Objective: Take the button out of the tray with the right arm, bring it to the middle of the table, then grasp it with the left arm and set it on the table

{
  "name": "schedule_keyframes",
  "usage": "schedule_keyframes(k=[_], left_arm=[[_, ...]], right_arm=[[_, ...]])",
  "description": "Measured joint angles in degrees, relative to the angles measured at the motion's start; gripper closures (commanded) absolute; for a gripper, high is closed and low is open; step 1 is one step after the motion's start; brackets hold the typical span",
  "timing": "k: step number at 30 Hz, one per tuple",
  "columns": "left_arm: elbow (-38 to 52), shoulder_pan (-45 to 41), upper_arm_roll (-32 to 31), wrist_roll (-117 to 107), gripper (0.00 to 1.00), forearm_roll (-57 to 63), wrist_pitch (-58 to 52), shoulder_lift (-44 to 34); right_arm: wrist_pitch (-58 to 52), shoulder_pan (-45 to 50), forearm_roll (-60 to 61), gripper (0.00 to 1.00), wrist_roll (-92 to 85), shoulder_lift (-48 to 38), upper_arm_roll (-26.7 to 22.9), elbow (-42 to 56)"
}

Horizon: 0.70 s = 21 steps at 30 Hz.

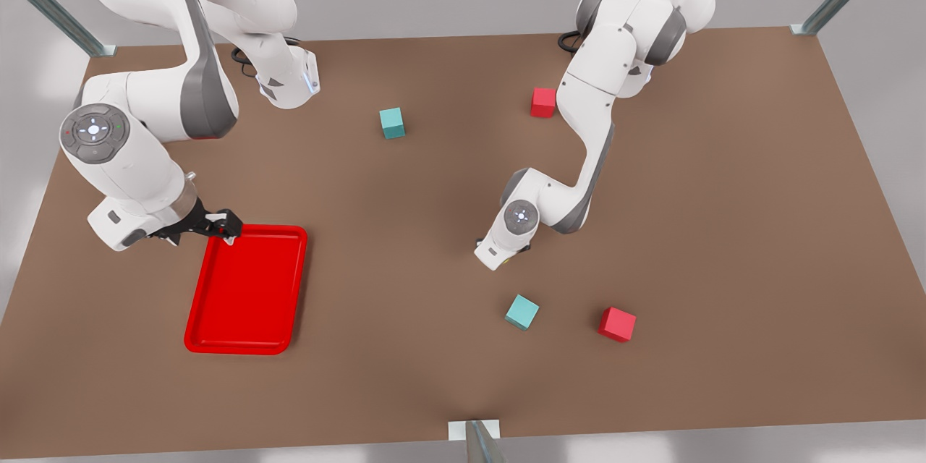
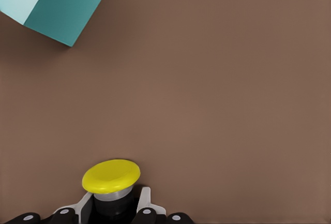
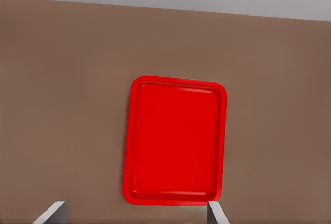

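While the left gripper point(image 2: 111, 214) hangs low over the large flat matte brown table point(image 1: 723, 195), its black fingers point(image 2: 147, 214) are clenched on the grey-and-black body of the small push-button point(image 2: 111, 177), whose yellow disc end faces the tabletop. In the front view this gripper belongs to the arm on the front view's right, with its wrist point(image 1: 506, 228) near the table's centre; the gripper itself is hidden beneath the wrist there. A teal cube point(image 1: 521, 312) sits near the wrist at roughly 6 o'clock from it, and a red cube point(image 1: 616, 324) lies at about 4 o'clock, farther off. A second teal cube point(image 1: 392, 123) stands at 11 o'clock from the wrist, well apart, and a second red cube point(image 1: 543, 102) rests beside that arm's upper link at 12 o'clock. The right gripper point(image 1: 217, 226) hovers at the far corner of the shallow bright-red rectangular tray point(image 1: 246, 293), at the tray's 11 o'clock; its light fingertips point(image 3: 54, 213) stand spread wide and released, grasping nothing.
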Motion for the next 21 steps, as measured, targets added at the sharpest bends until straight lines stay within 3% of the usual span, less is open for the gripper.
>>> schedule_keyframes(k=[8, 10, 15, 21], left_arm=[[4.1, -0.4, 1.7, -0.8, 0.51, 0.2, -3.6, -1.5], [4.8, -2.8, 4.8, -3.0, 0.51, 0.8, -5.0, -2.2], [4.9, -17.4, 20.4, -15.6, 0.51, 3.4, -8.4, -2.9], [5.0, -22.3, 22.0, -41.7, 0.51, 16.1, -19.8, -2.5]], right_arm=[[0.0, -0.2, -0.1, 0.0, -0.5, 0.0, 0.0, 0.0], [0.0, -0.2, -0.1, 0.0, -0.6, 0.0, 0.0, 0.0], [0.0, -0.2, -0.1, 0.0, -0.8, 0.0, 0.0, 0.0], [0.0, 0.1, -0.1, 0.0, -1.0, 0.0, 0.0, 0.0]])
